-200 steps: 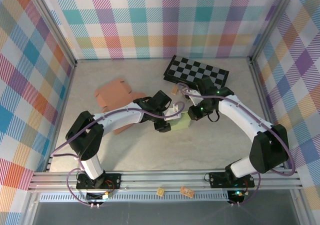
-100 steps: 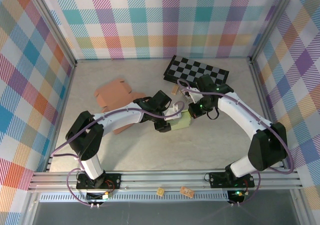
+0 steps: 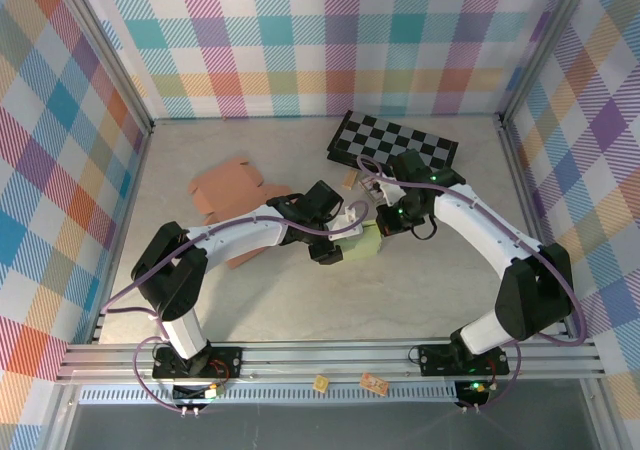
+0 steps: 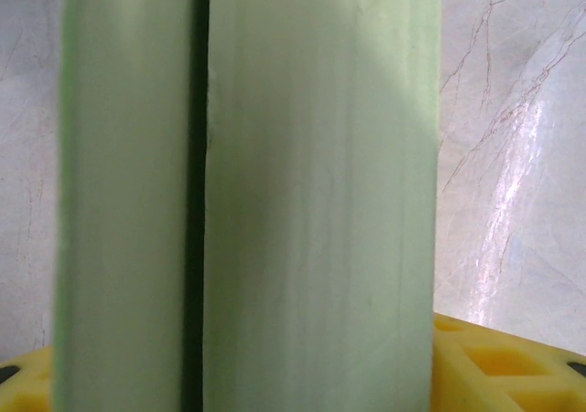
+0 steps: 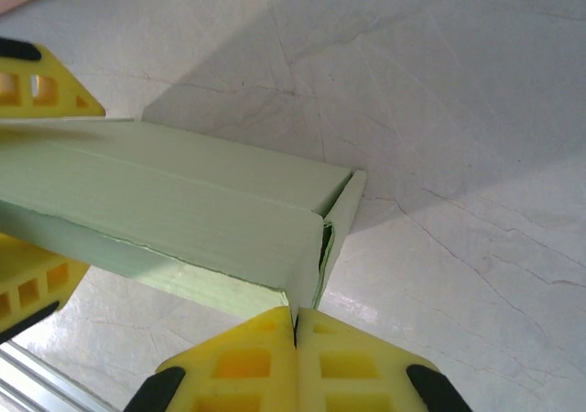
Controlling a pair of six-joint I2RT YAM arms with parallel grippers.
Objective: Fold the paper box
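The pale green paper box (image 3: pixel 364 243) lies mid-table between both arms. My left gripper (image 3: pixel 337 236) is part open around it across its width; in the left wrist view the box (image 4: pixel 311 192) stands close up, with a dark seam down its left side and a yellow fingertip (image 4: pixel 499 357) at its lower right. From the right wrist view the left fingers (image 5: pixel 41 87) clamp the box (image 5: pixel 183 211) from both sides. My right gripper (image 5: pixel 295 325) is shut, its tips nipping the lower corner edge of the box's end wall, where a flap stands slightly ajar. The right gripper (image 3: pixel 386 220) sits at the box's far right end.
A black-and-white checkered board (image 3: pixel 392 145) lies at the back right. A flat brown cardboard blank (image 3: pixel 232 188) rests at the back left, partly under the left arm. A small tan piece (image 3: pixel 349 180) sits near the board. Metal frame rails and plaid walls bound the table.
The right gripper's jaws closed fully on the box's end edge, and the right wrist shifted slightly toward the back. The left gripper and box stayed nearly still.
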